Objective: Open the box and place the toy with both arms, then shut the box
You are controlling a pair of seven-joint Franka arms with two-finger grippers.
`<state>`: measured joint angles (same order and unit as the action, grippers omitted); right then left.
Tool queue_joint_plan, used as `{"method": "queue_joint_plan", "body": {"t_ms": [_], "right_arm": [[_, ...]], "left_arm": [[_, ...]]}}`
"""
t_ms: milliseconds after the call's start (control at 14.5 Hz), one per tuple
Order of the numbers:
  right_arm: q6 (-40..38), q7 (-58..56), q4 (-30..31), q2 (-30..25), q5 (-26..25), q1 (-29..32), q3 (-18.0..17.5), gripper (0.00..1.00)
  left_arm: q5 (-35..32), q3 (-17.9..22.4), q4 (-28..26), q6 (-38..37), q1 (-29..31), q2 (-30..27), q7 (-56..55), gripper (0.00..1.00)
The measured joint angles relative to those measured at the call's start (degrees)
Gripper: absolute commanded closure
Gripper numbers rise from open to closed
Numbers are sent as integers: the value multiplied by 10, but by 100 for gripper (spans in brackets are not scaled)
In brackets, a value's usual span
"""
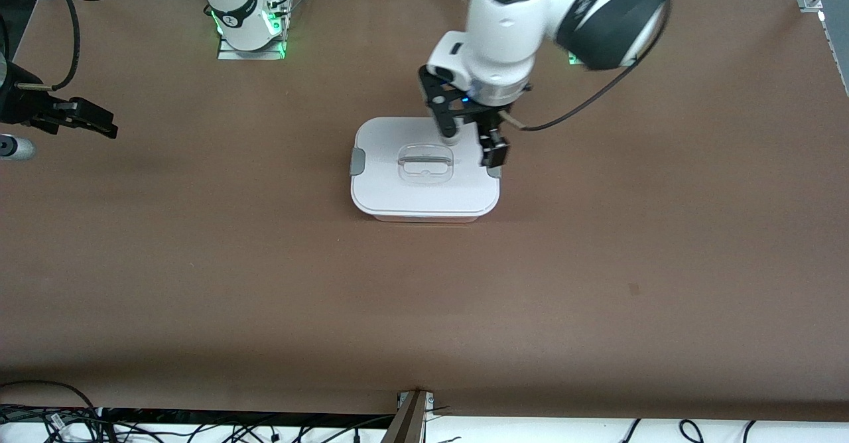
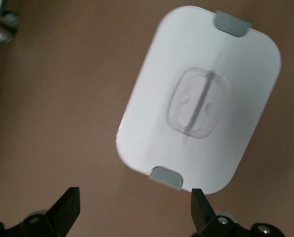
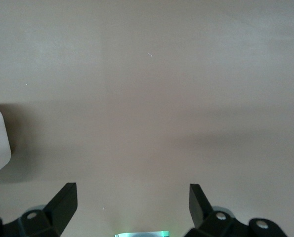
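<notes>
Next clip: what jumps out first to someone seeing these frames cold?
The white-lidded box, shut, sits mid-table. The left gripper, open, hangs over the lid's edge toward the left arm's end of the table. The right gripper, open, waits above bare table at the right arm's end.

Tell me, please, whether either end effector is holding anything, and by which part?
Nothing is held: the left end effector is open above the closed box, and the right end effector is open over bare table.

Robot lab; bare brown bench [image 1: 199, 264]; loose cables [image 1: 53, 423]
</notes>
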<state>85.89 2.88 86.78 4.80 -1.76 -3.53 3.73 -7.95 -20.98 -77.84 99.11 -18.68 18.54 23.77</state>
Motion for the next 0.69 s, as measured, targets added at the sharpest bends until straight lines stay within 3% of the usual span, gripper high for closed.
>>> {"method": "queue_joint_plan", "body": {"t_ms": [346, 692], "right_arm": [[0, 0, 0, 0, 0, 0, -2, 0], [0, 0, 0, 0, 0, 0, -2, 0]], "left_arm": [[0, 9, 1, -10, 109, -63, -116, 0], [24, 143, -90, -4, 126, -142, -215, 0]]}}
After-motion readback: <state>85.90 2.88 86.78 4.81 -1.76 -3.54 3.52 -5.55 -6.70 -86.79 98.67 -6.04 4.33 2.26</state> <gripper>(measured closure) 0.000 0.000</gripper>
